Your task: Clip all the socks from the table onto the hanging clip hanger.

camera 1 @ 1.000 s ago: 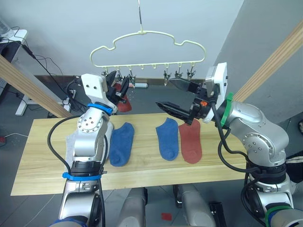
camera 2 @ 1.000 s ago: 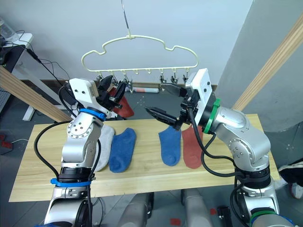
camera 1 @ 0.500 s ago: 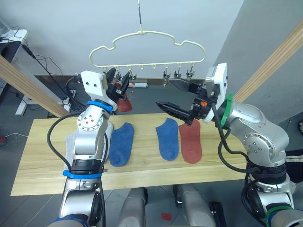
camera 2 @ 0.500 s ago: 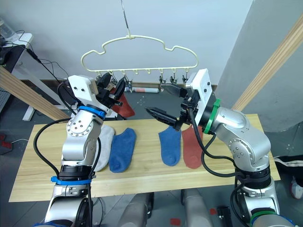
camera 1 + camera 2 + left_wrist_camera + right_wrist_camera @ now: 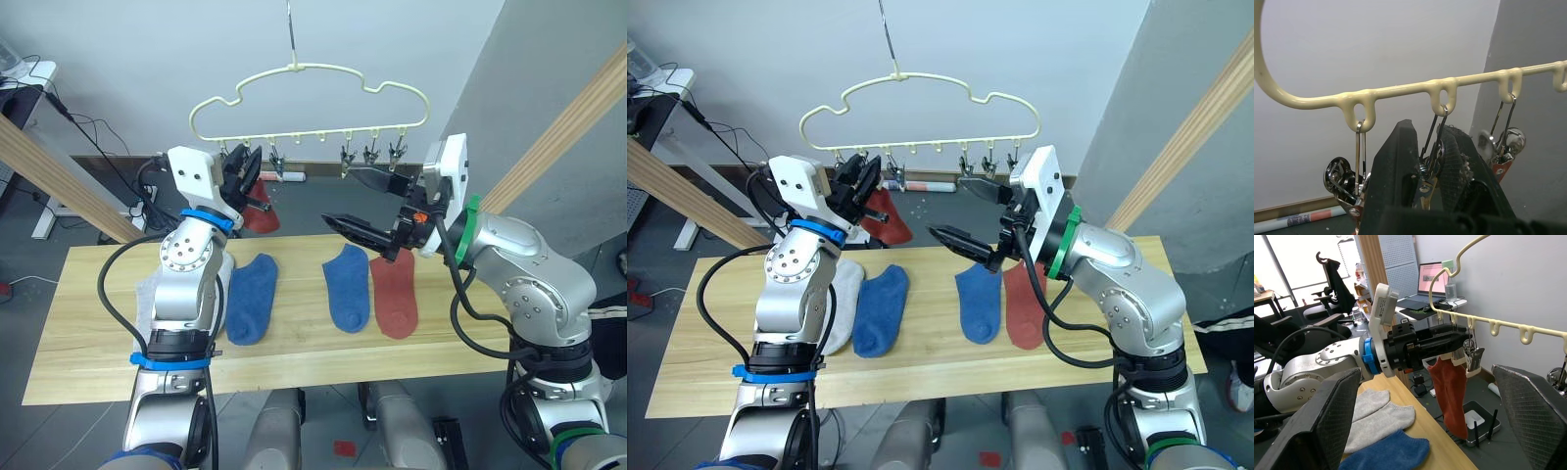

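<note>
Compared with a second ago, the left gripper (image 5: 247,172) has risen slightly and closed in on the clip row; the clip hanger (image 5: 309,102) sits a touch shifted. The right gripper (image 5: 362,203) is unchanged, its two black fingers spread wide, empty, hovering beside the hanger's middle clips.

Left gripper: black textured fingers pressed against a metal clip (image 5: 1429,164) of the hanger, pinching it between the pads in the left wrist view. A rust-red sock (image 5: 1449,394) hangs limp directly below that gripper, its top edge at the clips.

Hanger: thin cream-yellow wire, wavy cloud outline, a hook at the top, small loops along the bar carrying shiny metal clips.

Table (image 5: 78,323): pale wood planks, visible grain. Below the left gripper lie the grey socks (image 5: 846,294), soft knit, overlapping, then a blue sock (image 5: 253,298) just beside them. Below the right gripper lie a second blue sock (image 5: 348,287) and a rust-red sock on the table (image 5: 393,295), side by side, edges touching.
</note>
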`<state>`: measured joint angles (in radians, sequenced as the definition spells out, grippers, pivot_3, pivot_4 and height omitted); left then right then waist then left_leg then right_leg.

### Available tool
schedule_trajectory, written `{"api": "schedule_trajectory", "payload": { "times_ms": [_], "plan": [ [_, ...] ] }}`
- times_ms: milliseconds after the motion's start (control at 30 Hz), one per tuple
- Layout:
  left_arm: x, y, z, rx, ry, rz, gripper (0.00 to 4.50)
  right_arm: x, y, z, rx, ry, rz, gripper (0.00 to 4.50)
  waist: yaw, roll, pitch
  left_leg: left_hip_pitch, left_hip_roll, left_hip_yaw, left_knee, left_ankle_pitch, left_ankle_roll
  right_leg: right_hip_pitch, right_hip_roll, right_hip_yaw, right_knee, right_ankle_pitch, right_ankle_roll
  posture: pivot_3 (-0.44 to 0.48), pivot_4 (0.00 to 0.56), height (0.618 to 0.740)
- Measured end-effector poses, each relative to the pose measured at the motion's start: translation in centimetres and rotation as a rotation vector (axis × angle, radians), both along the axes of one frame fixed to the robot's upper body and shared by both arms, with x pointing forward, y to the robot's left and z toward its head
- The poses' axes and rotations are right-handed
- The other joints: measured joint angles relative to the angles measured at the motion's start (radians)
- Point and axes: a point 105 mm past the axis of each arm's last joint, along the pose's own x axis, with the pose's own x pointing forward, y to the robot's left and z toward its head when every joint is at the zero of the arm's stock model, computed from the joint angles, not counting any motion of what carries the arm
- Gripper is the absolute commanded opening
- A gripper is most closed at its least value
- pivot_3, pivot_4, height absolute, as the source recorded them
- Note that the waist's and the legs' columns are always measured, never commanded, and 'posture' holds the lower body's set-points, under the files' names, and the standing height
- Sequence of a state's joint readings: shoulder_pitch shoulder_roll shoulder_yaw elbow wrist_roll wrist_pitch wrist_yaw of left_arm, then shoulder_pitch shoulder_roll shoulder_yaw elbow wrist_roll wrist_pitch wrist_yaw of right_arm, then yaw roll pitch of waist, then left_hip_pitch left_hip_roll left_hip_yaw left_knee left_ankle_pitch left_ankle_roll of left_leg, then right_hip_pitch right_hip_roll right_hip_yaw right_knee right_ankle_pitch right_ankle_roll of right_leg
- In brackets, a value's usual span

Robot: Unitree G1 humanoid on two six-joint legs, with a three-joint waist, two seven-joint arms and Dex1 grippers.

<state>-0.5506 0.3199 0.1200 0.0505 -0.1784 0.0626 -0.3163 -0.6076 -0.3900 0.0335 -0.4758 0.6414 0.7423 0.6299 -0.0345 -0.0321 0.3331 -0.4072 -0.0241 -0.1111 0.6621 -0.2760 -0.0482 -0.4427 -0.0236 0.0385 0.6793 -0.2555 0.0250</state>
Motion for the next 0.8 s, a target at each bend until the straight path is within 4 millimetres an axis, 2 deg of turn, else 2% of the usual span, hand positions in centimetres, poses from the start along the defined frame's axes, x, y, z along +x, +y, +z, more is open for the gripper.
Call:
{"api": "schedule_trajectory", "payload": {
  "times_ms": [367,800],
  "plan": [
    [-0.4,-0.5,0.2,0.024,0.139,-0.069,0.51,0.0,0.0,-0.2,-0.001,0.000,0.000,4.50,-0.001,0.000,0.000,0.000,0.000,0.000,0.000,0.000,0.000,0.000,0.000,0.000,0.000,0.000,0.000,-0.026,0.356,0.740],
    [-3.1,-2.2,0.3,-0.151,0.583,-0.382,0.51,1.0,-1.0,-2.1,-0.043,0.002,-0.078,4.50,-0.007,0.000,0.000,0.002,0.000,0.000,0.000,0.001,-0.001,0.001,0.001,0.000,0.001,0.000,0.000,-0.014,0.347,0.740]
  ]
}}
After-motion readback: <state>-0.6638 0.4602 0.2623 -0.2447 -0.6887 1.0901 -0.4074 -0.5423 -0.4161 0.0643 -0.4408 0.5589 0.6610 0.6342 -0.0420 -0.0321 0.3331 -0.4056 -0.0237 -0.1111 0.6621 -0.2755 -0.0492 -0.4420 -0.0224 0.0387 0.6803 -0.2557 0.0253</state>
